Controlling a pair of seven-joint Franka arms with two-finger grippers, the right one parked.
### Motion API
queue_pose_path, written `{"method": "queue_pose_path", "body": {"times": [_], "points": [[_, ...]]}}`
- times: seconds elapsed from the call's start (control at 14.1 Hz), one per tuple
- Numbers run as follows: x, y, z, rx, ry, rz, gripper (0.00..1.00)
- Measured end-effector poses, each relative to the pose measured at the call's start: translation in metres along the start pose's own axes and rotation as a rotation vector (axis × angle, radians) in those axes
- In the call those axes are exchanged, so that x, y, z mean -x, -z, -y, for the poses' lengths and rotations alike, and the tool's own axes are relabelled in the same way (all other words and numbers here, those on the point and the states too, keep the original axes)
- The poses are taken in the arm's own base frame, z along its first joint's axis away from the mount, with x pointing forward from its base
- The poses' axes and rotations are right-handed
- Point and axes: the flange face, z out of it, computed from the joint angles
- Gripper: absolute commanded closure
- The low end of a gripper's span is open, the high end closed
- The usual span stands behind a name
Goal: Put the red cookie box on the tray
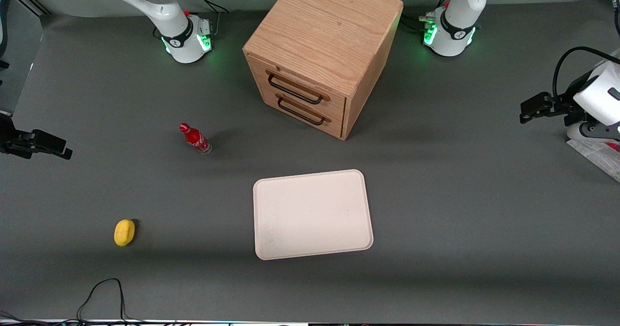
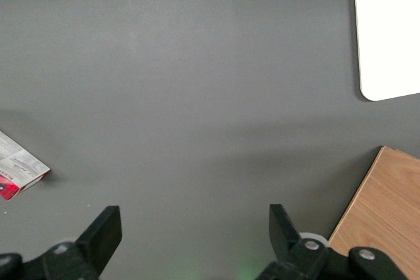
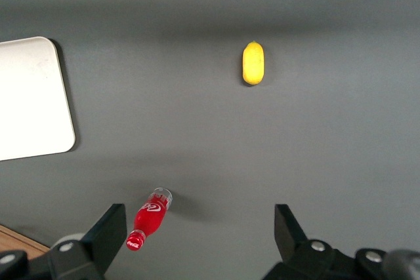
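The red cookie box (image 1: 596, 154) lies flat on the grey table at the working arm's end, white-grey printed face up, partly hidden under the arm. One corner of it, with a red end, shows in the left wrist view (image 2: 18, 172). The cream-white tray (image 1: 312, 214) lies flat in the middle of the table, nearer the front camera than the cabinet; it also shows in the left wrist view (image 2: 390, 31). My left gripper (image 1: 528, 109) is open and empty above the table, beside the box and apart from it; its fingers stand wide apart in the wrist view (image 2: 195, 227).
A wooden drawer cabinet (image 1: 319, 54) with two black handles stands at the table's back. A small red bottle (image 1: 194, 138) and a yellow object (image 1: 124, 232) sit toward the parked arm's end. A black cable (image 1: 104, 292) loops at the front edge.
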Motion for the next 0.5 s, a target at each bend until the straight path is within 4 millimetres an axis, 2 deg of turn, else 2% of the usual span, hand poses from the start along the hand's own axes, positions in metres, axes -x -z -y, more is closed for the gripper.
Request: {"method": "queue_pose_path", "body": {"times": [0.36,0.5], "points": [[-0.0002,-0.0004,0.0009,0.000,0.002,0.001,0.00],[0.0014,-0.0018,0.0097,-0.002,0.022,0.015,0.00]]}}
